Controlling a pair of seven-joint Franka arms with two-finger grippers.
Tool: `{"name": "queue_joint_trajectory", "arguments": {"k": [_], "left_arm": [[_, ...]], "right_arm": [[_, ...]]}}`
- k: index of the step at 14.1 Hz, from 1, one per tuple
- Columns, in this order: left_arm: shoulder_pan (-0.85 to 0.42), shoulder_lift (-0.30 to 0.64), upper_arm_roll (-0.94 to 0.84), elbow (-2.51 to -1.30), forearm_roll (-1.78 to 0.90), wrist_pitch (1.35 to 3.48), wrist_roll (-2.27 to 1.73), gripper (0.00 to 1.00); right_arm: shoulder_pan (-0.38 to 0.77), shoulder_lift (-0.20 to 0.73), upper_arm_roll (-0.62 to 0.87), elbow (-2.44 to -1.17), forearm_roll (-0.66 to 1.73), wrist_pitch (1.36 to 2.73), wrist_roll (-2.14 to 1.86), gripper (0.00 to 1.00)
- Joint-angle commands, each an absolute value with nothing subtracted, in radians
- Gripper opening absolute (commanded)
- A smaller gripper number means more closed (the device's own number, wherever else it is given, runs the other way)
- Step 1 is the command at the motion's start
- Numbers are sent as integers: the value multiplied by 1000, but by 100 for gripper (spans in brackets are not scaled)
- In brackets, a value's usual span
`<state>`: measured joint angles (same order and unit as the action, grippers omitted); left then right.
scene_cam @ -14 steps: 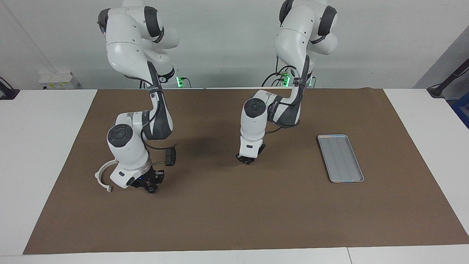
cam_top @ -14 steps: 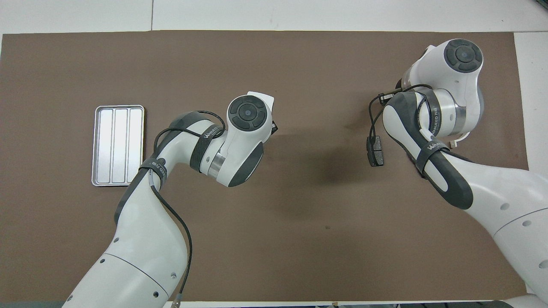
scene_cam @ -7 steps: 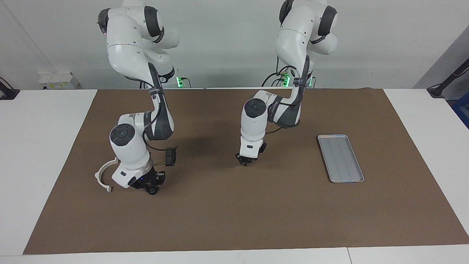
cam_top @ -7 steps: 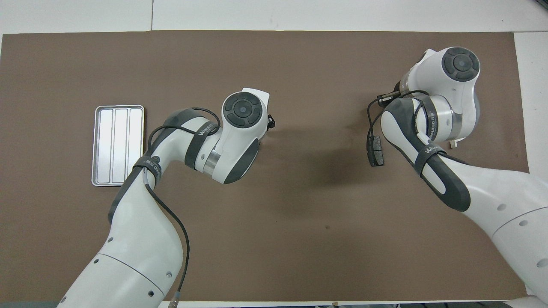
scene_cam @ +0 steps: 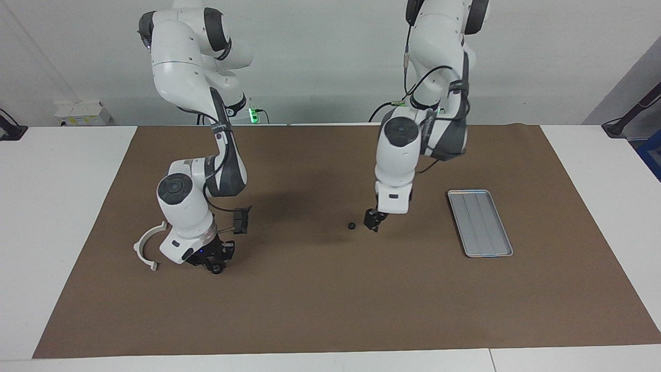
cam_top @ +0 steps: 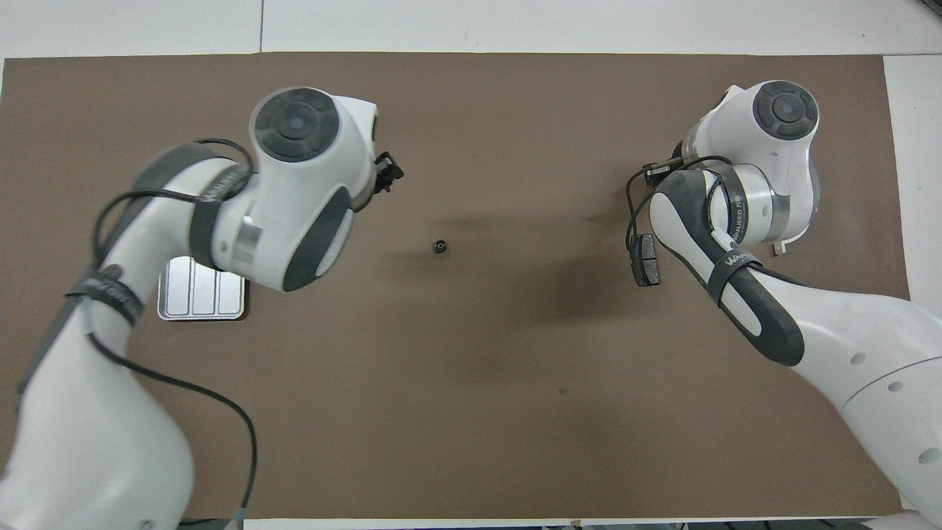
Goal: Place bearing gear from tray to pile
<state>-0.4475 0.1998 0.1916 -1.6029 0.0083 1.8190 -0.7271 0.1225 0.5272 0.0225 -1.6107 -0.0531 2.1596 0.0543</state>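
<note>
Left claw (scene_cam: 373,223): hangs high over the brown mat (scene_cam: 330,310) at mid-counter and holds nothing. Whether it is spread or pressed together cannot be determined.

Bearing gear (scene_cam: 351,226): a small black ring, resting on the mat below the left claw, on the side toward the right arm's end of the counter. The two are apart, not touching. In the overhead view the bearing gear (cam_top: 439,246) appears to lie flat with its bore upward, so it has no long axis to align with. It is off the tray (scene_cam: 480,222), which lies toward the left arm's end and carries no parts, and it has not reached the pile.

Pile: a dark brake pad (scene_cam: 239,220) and, farther from the robots, a white semicircular bracket (scene_cam: 146,247), both toward the right arm's end and well apart from the gear.

Right claw (scene_cam: 214,260): low over the mat beside the bracket. Its state cannot be determined.

Assessment: the left claw is much the nearer to the gear. The gear's remaining travel runs away from the tray, toward the brake pad.
</note>
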Motion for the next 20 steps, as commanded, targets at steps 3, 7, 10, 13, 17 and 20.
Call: {"name": "queue_joint_trajectory", "arguments": {"k": [3, 7, 10, 13, 17, 20], "left_arm": [[-253, 8, 178, -1647, 11, 1625, -377, 100], [-132, -43, 149, -1638, 11, 1534, -218, 100], [-85, -51, 107, -1647, 9, 1538, -158, 100], [-81, -51, 107, -1660, 9, 1589, -132, 100], [-74, -45, 106, -1692, 8, 1675, -132, 100], [-77, -49, 109, -1693, 8, 1652, -136, 100]], "right_arm": [[299, 437, 34, -1464, -37, 1852, 433, 100], [440, 437, 46, -1440, -9, 1861, 783, 100], [511, 446, 51, -1443, 21, 1899, 931, 100], [586, 503, 51, -1440, 9, 1957, 1066, 100], [630, 600, 48, -1453, -12, 2083, 1120, 100], [621, 629, 48, -1462, -46, 2120, 1120, 100]]}}
